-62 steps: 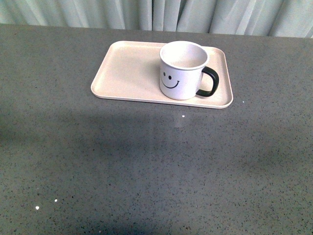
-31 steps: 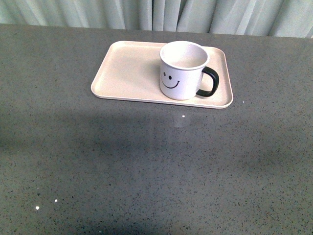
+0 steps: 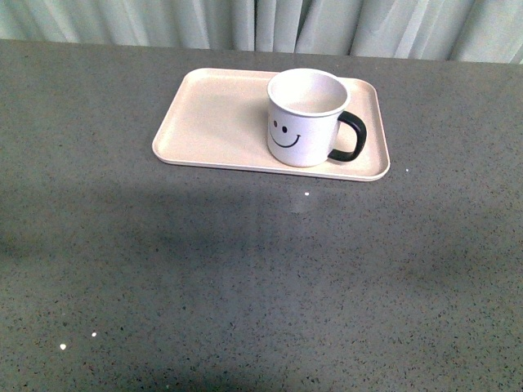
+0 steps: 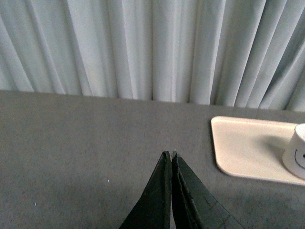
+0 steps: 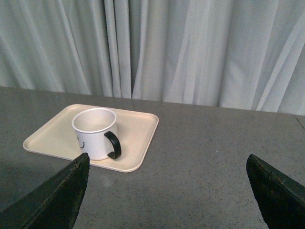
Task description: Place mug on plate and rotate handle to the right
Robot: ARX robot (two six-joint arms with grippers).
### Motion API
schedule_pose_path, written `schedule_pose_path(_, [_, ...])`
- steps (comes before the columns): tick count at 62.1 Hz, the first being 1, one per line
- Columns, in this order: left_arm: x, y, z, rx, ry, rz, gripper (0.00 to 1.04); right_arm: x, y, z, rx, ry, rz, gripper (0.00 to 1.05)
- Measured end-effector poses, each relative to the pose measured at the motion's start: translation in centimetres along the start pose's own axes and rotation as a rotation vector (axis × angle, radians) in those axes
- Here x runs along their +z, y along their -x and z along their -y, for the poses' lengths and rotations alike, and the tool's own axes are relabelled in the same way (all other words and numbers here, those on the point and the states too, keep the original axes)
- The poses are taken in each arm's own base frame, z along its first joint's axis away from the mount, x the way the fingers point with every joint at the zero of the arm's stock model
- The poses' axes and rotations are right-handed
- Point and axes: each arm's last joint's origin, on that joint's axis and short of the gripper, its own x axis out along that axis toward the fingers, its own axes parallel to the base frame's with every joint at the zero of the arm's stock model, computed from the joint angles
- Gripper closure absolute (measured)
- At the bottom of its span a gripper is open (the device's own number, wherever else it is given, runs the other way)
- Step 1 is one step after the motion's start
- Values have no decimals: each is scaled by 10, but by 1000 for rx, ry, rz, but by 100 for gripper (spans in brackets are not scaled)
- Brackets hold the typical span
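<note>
The white mug (image 3: 303, 118) with the smiley face stands upright on the right half of the pale pink plate (image 3: 212, 114). Its black handle (image 3: 350, 136) points to the right in the front view. Neither arm shows in the front view. In the left wrist view my left gripper (image 4: 170, 154) is shut with nothing in it, well short of the plate (image 4: 248, 148) and the mug (image 4: 296, 152), which sits at the picture's edge. In the right wrist view my right gripper (image 5: 167, 162) stands wide open, with the mug (image 5: 95, 133), handle (image 5: 114, 145) and plate (image 5: 138, 133) beyond its fingers.
The plate rests on a grey speckled table (image 3: 261, 269) that reaches a pale pleated curtain (image 3: 261, 20) at the back. A few small white specks (image 3: 306, 193) lie on the table surface.
</note>
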Motion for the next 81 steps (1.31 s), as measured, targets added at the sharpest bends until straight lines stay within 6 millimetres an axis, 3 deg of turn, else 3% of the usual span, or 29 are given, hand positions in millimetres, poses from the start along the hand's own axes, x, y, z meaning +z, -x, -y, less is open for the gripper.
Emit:
schedule_pose_path(19, [-1, 6, 0, 0, 1, 4, 102, 0, 0, 0, 0, 0, 0, 9])
schedule_pose_path(32, [-1, 6, 0, 0, 0, 4, 57, 0, 0, 0, 4, -1, -3, 9])
schedule_pose_path(36, [-1, 6, 0, 1, 0, 4, 42, 2, -4, 4, 161, -57, -368, 9])
schedule_pose_path(38, [-1, 6, 0, 0, 0, 4, 36, 7, -9, 8, 188, -89, -467, 9])
schedule_pose_path(41, [-1, 6, 0, 0, 0, 4, 27, 16, -24, 16, 186, -118, -528, 9])
schedule_pose_path(47, [-1, 6, 0, 1, -1, 4, 8, 49, -74, 31, 168, -88, -494, 9])
schedule_pose_path(50, [-1, 6, 0, 1, 0, 4, 9, 55, -92, 32, 181, -87, -496, 9])
schedule_pose_path(53, [-1, 6, 0, 1, 0, 4, 10, 59, -124, 29, 220, -107, -537, 9])
schedule_pose_path(63, [-1, 6, 0, 1, 0, 4, 9, 51, -205, 1, 245, -70, -616, 9])
schedule_pose_path(72, [-1, 6, 0, 1, 0, 4, 9, 36, -258, -24, 269, -120, -735, 9])
schedule_pose_path(81, [-1, 6, 0, 1, 0, 5, 9, 15, -296, -38, 219, -95, -813, 9])
